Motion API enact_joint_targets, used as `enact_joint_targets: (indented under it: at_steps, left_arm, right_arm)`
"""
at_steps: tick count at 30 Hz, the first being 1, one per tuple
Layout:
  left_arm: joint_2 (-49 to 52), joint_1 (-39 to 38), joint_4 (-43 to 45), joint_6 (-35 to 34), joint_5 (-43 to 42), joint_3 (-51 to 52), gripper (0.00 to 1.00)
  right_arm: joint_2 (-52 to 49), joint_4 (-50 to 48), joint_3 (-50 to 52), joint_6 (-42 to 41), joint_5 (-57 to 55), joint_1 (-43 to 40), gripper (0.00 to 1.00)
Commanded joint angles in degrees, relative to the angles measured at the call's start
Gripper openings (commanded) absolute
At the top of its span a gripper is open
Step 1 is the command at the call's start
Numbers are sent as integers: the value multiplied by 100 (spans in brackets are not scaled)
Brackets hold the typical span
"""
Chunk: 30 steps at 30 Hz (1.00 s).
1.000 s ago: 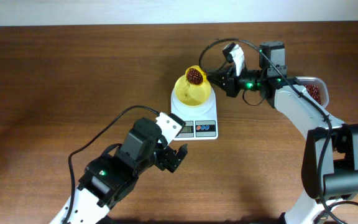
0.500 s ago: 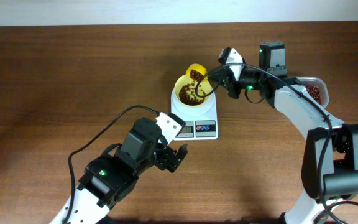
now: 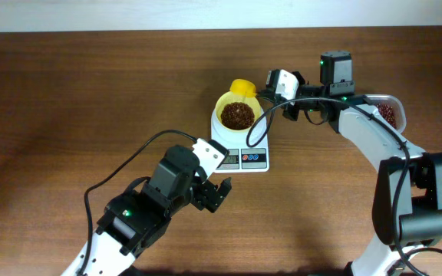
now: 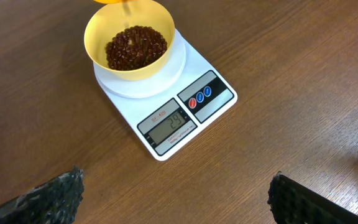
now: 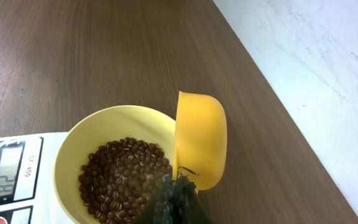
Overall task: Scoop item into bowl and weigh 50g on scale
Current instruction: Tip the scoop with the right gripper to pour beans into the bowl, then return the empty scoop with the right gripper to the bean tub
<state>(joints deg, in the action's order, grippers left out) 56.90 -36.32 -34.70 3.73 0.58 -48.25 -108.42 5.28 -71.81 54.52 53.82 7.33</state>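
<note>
Maroon beans (image 3: 238,115) heaped in pale-yellow bowl (image 3: 222,108) on white scale (image 3: 237,143), mid-tabletop (image 3: 90,92). Bright-yellow scoop (image 3: 242,86) tipped sideways at bowl's rim, handle clamped in right end effector (image 3: 272,85). Left end effector (image 3: 214,193) spread wide, empty, near scale's front.

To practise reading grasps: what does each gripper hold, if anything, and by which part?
The right gripper holds the yellow scoop by its handle; the left gripper is open and holds nothing.

The scale (image 4: 199,65) bears "SF-400" above its display (image 4: 169,126), which shows a 2 then an unclear digit.
</note>
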Motion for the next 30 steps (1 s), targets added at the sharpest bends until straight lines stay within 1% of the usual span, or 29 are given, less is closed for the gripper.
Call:
enact_joint_targets:
  at_steps: [1, 4, 6, 9, 13, 15, 16, 18, 19, 21, 26, 30]
  left_arm:
    - [15, -17, -7, 109, -44, 39, 99]
    - [15, -17, -7, 109, -42, 39, 99]
    - [15, -17, -7, 109, -42, 39, 99]
    - [15, -17, -7, 109, -42, 39, 99]
    - [15, -17, -7, 109, -42, 39, 99]
    - [15, -17, -7, 109, -42, 39, 99]
    - [15, -17, -7, 109, -42, 39, 99]
    - [15, -17, -7, 109, -42, 39, 99]
    - [15, -17, -7, 109, -42, 39, 99]
    - [15, -17, -7, 109, -42, 39, 99]
    - [15, -17, -7, 109, -42, 39, 99]
    - [15, -17, -7, 109, -42, 39, 99]
  right_arm:
    - [-72, -15, -9, 210, 103, 22, 4]
    - [-72, 50, -9, 173, 197, 22, 4]
    - [-70, 44, -9, -299, 404, 22, 4]
    - [-70, 42, -9, -1224, 673, 22, 4]
    - [-59, 4, -11, -2828, 1054, 20, 4]
    - [-59, -72, -31, -4015, 1067, 15, 4]
    - [-59, -170, -35, -4979, 1067, 0, 4]
    - [-59, -334, -50, -6100, 1067, -46, 4]
    - [-59, -435, -50, -6592, 1062, -101, 4]
    - [7, -468, -50, -7169, 833, -181, 4]
    - [426, -417, -50, -7654, 380, -446, 4]
    - [793, 11, -50, -7753, 225, -925, 4]
